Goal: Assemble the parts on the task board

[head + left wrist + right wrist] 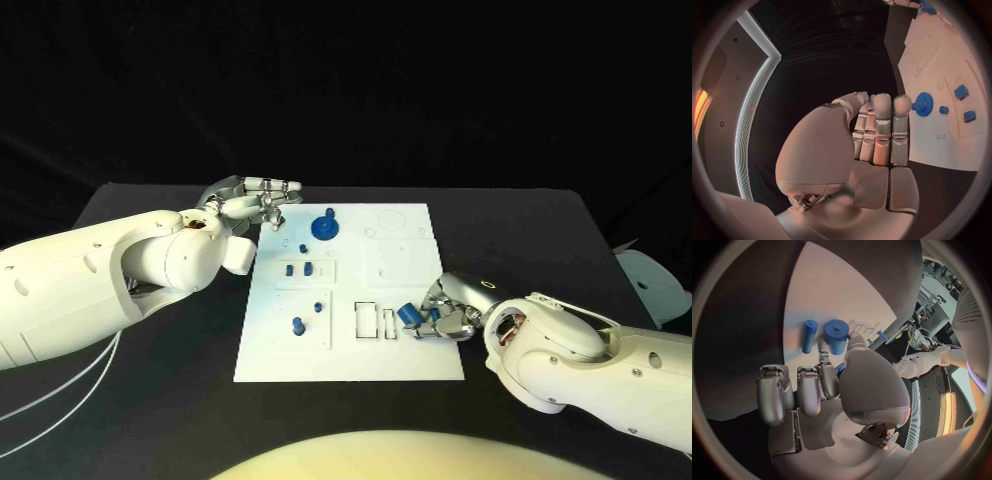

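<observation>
White task board [418, 360] flat in the middle of the black counter [548, 215], long side running away from the robot, with shallow rectangular recesses and faint circular outlines in its surface. Blue gear [326, 228] with a raised hub near the far left part of the board, toothed rim plain in the left wrist view [924, 103]. Two short blue pegs [297, 269] side by side in a recess on the left side of the board; two more blue pegs [299, 325] upright in a nearer recess on the same side. Two narrow empty slots [378, 321] near the middle of the board's near half. Left hand [257, 207] beside the board's far left corner, over the counter near the gear, fingers [882, 125] straight and close together, holding nothing. Right hand [450, 318] at the board's right edge, near half, fingers [811, 387] curled inward. Small blue parts [414, 314] right at its fingertips: in the right wrist view a blue cylinder with a collar [837, 335] and a slimmer blue pin [809, 335] next to it, just beyond the fingertips over the white plate. Cannot tell whether the fingers actually pinch the cylinder or merely touch it.
</observation>
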